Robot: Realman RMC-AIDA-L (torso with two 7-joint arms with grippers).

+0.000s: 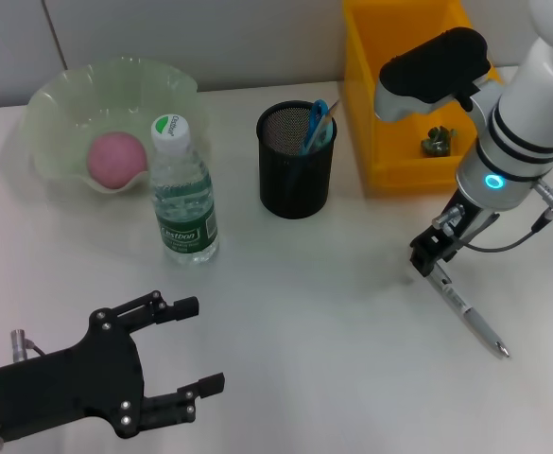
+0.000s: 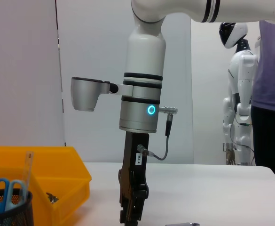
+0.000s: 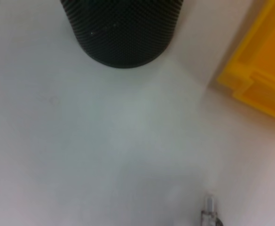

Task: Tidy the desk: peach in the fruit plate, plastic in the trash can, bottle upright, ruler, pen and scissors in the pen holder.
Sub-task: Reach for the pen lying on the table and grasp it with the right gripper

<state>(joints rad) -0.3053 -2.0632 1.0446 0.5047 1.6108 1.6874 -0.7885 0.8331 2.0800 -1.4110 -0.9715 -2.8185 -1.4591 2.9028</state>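
Right gripper [image 1: 434, 257] low on the table, fingers part open at one end of the pen [image 1: 469, 316], pen lying on the table near the yellow bin [image 1: 371, 113], left gripper [image 1: 189, 345] spread wide, parked near the front, bottle [image 1: 182, 192] standing up, peach [image 1: 117, 159] in the plate [image 1: 59, 104], scissors [image 1: 316, 124] in the pen holder [image 1: 297, 180]

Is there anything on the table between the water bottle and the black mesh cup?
No. In the head view, the stretch of white table between the upright water bottle and the black mesh cup is bare.
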